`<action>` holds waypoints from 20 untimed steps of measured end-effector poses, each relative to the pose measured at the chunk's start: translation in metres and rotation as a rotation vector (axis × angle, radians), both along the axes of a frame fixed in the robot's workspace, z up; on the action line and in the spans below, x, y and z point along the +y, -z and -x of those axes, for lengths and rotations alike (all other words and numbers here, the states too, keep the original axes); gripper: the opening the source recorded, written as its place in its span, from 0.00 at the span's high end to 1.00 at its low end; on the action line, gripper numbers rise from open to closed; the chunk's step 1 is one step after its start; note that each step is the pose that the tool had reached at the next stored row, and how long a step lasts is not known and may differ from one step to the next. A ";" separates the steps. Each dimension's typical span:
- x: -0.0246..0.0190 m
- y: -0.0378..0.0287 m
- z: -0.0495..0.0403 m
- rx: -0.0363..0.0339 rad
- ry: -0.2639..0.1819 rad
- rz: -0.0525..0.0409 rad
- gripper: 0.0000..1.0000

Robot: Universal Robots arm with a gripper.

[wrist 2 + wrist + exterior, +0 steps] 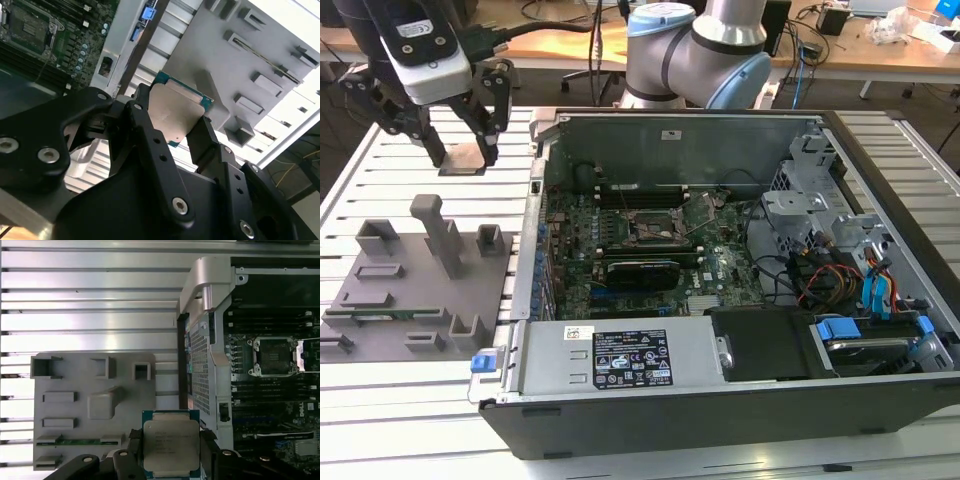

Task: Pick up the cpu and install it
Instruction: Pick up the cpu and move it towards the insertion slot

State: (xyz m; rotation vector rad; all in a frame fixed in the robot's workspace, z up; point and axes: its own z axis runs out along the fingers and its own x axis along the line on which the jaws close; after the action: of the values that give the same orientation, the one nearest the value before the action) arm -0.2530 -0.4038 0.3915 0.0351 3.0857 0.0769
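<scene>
Silvery cpu (171, 445) is clamped by two opposite edges in the gripper (461, 148), aloft near the fixture (415, 275), outside the case (720, 400). Light, stiff, probably fragile: edges are judged the safest hold.

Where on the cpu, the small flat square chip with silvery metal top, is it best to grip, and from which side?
Probably pinch two opposite thin edges of the cpu, coming from above onto its flat metal top, as the hand holds it now. Only the edges give parallel surfaces for a pinch.
</scene>
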 end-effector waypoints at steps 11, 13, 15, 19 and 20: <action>0.0000 0.0000 -0.0323 0.0001 0.000 0.0001 0.45; 0.0000 0.0000 -0.0387 0.0001 0.000 0.0000 0.45; 0.0000 0.0000 -0.0510 0.0001 0.000 0.0000 0.45; -0.0001 0.0000 -0.0698 0.0003 0.000 0.0001 0.45; 0.0000 -0.0001 -0.0736 0.0003 0.000 0.0001 0.45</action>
State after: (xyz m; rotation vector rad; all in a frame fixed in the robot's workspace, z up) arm -0.1793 -0.4038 0.3916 0.0350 3.0861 0.0768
